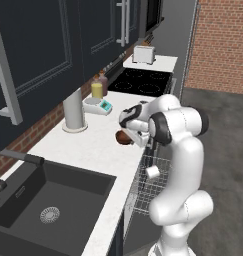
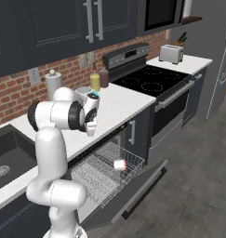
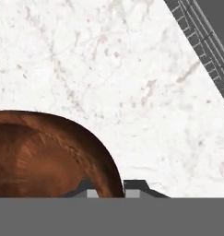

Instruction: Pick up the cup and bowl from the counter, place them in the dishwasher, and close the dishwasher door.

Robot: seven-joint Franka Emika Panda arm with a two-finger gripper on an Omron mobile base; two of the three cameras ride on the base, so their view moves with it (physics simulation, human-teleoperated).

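bowl [image 3: 44, 156]: glossy brown, round, cut off at frame edge
gripper [image 3: 112, 188]: fingertips straddle bowl rim; grip unclear
cup [image 2: 119, 164]: white, in wire rack [image 2: 98, 174]

Toaster [image 1: 143, 54] beyond the stove [image 1: 143, 81]; paper-towel roll [image 1: 74, 110] near yellow jar [image 1: 97, 89].

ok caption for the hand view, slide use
Pincer straddling the brown bowl's rim on the white counter, dishwasher rack at the corner.
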